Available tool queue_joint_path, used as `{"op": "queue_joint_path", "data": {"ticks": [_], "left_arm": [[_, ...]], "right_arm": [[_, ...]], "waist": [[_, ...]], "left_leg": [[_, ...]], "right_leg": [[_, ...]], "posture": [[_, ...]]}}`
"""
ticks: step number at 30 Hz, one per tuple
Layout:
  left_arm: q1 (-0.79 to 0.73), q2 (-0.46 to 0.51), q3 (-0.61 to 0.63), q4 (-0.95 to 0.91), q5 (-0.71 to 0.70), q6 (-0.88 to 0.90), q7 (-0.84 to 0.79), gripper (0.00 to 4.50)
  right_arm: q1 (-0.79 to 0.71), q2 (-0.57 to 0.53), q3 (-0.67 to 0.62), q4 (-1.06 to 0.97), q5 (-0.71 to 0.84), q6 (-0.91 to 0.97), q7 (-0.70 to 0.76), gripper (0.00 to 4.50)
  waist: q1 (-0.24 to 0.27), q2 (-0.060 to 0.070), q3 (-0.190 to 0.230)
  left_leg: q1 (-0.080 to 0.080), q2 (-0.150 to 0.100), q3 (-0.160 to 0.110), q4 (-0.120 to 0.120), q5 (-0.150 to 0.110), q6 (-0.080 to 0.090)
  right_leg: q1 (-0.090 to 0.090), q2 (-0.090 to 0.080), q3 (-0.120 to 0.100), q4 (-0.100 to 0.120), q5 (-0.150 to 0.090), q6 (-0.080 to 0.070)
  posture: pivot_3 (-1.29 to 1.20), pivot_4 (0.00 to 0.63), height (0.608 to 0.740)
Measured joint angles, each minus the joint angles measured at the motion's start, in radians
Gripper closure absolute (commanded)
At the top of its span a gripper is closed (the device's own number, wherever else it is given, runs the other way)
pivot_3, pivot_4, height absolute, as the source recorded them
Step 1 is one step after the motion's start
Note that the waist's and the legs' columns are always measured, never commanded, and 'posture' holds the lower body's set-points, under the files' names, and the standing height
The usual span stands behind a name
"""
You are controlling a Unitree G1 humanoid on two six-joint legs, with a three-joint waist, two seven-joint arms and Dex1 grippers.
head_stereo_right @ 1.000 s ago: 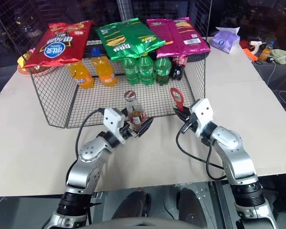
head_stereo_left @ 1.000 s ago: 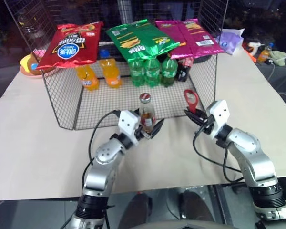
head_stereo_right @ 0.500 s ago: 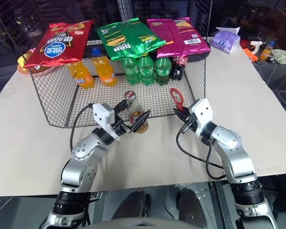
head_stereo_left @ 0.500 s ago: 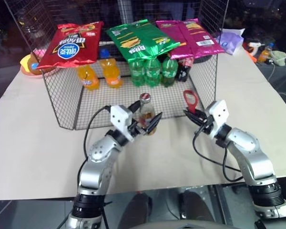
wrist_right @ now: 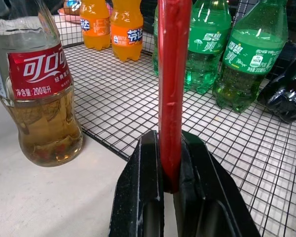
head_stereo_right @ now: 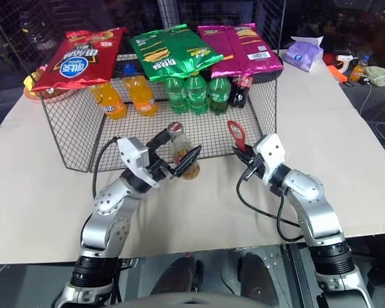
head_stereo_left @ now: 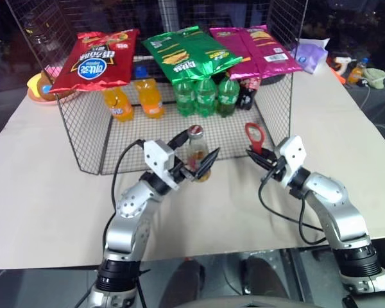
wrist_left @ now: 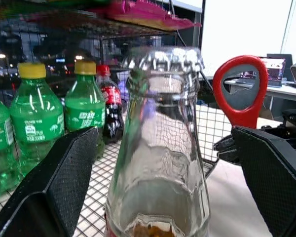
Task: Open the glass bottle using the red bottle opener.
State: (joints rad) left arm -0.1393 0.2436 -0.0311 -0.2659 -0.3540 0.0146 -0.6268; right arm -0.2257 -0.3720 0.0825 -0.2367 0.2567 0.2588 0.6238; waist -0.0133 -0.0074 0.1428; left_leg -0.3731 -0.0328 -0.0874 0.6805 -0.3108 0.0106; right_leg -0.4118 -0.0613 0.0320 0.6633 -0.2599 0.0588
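Observation:
The glass bottle [head_stereo_left: 196, 154], with amber liquid, a red-and-white label and a silvery cap [head_stereo_left: 194, 131], stands upright on the table just in front of the wire basket. My left gripper [head_stereo_left: 201, 145] is open, with its fingers [wrist_left: 56, 182] on either side of the bottle's upper part and gaps showing between pads and glass. To the bottle's right, my right gripper [head_stereo_left: 259, 156] is shut on the handle of the red bottle opener [head_stereo_left: 255, 135]. The opener's ringed head points up, about level with the cap [wrist_left: 164, 60] and apart from it.
A wire basket [head_stereo_left: 90, 138] behind the bottle holds orange soda bottles [head_stereo_left: 119, 102], green bottles [head_stereo_left: 205, 96] and a dark cola bottle [head_stereo_left: 246, 95]. Chip bags [head_stereo_left: 96, 59] lie across its top. Small items [head_stereo_left: 356, 70] sit at the far right. The paper-covered table [head_stereo_left: 45, 205] is bare in front.
My left gripper has risen and tilted upward, from around the bottle's lower body to around its upper part. The bottle, the right gripper and the opener have stayed in place.

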Motion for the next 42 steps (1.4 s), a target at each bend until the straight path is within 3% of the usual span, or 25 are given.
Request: {"op": "queue_joint_path", "data": {"ticks": [6, 8, 10, 11, 12, 15, 17, 31, 42], "left_arm": [[0.000, -0.011, -0.001, 0.013, 0.013, -0.029, 0.003, 0.04], [0.001, -0.011, -0.002, 0.020, 0.018, -0.035, 0.002, 0.61], [0.001, -0.011, -0.003, 0.024, 0.019, -0.040, 0.003, 0.73], [0.001, -0.013, -0.005, 0.027, 0.019, -0.044, 0.003, 1.42], [0.001, -0.013, -0.007, 0.033, 0.020, -0.048, 0.002, 1.40], [-0.005, -0.012, -0.005, 0.039, 0.022, -0.065, 0.004, 2.50], [-0.008, -0.010, -0.003, 0.033, 0.020, -0.082, 0.003, 2.78], [-0.002, 0.002, -0.016, 0.030, 0.019, -0.106, 0.002, 2.78], [0.008, 0.003, -0.020, 0.028, 0.020, -0.117, 0.012, 2.78]], "right_arm": [[-0.013, 0.000, 0.000, 0.004, -0.004, -0.001, 0.002, 4.50], [-0.015, 0.000, 0.000, 0.004, -0.004, -0.001, 0.002, 4.50], [-0.015, 0.000, 0.000, 0.004, -0.004, -0.001, 0.003, 4.50], [-0.015, -0.001, 0.000, 0.004, -0.004, -0.001, 0.003, 4.50], [-0.016, -0.001, 0.000, 0.004, -0.004, -0.001, 0.003, 4.50], [-0.017, -0.002, 0.000, 0.004, -0.005, -0.001, 0.003, 4.50], [-0.022, -0.002, 0.000, 0.005, -0.008, -0.001, 0.004, 4.50], [-0.098, 0.005, 0.089, 0.004, -0.104, -0.037, -0.001, 4.50], [-0.235, 0.093, 0.240, 0.199, -0.422, -0.289, -0.178, 4.50]], "waist": [[0.000, 0.000, 0.000], [0.000, 0.000, 0.000], [0.000, 0.000, 0.000], [0.000, 0.000, 0.000], [0.000, 0.000, 0.000], [0.000, 0.000, 0.000], [0.001, 0.000, 0.000], [0.001, 0.001, 0.000], [0.000, 0.001, -0.001]], "left_leg": [[0.000, 0.000, 0.000, 0.000, 0.000, 0.000], [0.000, 0.000, 0.000, 0.000, 0.000, 0.000], [0.000, 0.000, 0.000, 0.000, 0.000, 0.000], [0.000, 0.000, 0.000, 0.000, 0.000, 0.000], [0.000, 0.000, 0.000, 0.000, 0.000, 0.000], [0.000, 0.000, 0.000, 0.000, 0.000, 0.000], [0.000, 0.000, 0.000, 0.000, 0.000, 0.000], [0.004, 0.000, 0.000, 0.000, 0.000, 0.000], [0.006, 0.000, 0.000, 0.000, 0.000, 0.000]], "right_leg": [[0.000, 0.000, 0.000, 0.000, 0.000, 0.000], [0.000, 0.000, 0.000, 0.000, 0.000, 0.000], [0.000, 0.000, 0.000, 0.000, 0.000, 0.000], [0.000, 0.000, 0.000, 0.000, 0.000, 0.000], [0.000, 0.000, 0.000, 0.000, 0.000, 0.000], [0.000, 0.000, 0.000, 0.000, 0.000, 0.000], [0.001, 0.000, 0.000, 0.000, 0.000, 0.000], [0.004, 0.000, 0.000, 0.000, 0.000, 0.000], [0.005, 0.000, 0.000, 0.000, 0.000, 0.000]], "posture": [[0.00, 0.150, 0.740], [0.00, 0.150, 0.740], [0.00, 0.150, 0.740], [0.00, 0.150, 0.740], [0.00, 0.150, 0.740], [0.00, 0.150, 0.740], [0.00, 0.150, 0.740], [0.00, 0.150, 0.740], [0.00, 0.150, 0.740]]}}
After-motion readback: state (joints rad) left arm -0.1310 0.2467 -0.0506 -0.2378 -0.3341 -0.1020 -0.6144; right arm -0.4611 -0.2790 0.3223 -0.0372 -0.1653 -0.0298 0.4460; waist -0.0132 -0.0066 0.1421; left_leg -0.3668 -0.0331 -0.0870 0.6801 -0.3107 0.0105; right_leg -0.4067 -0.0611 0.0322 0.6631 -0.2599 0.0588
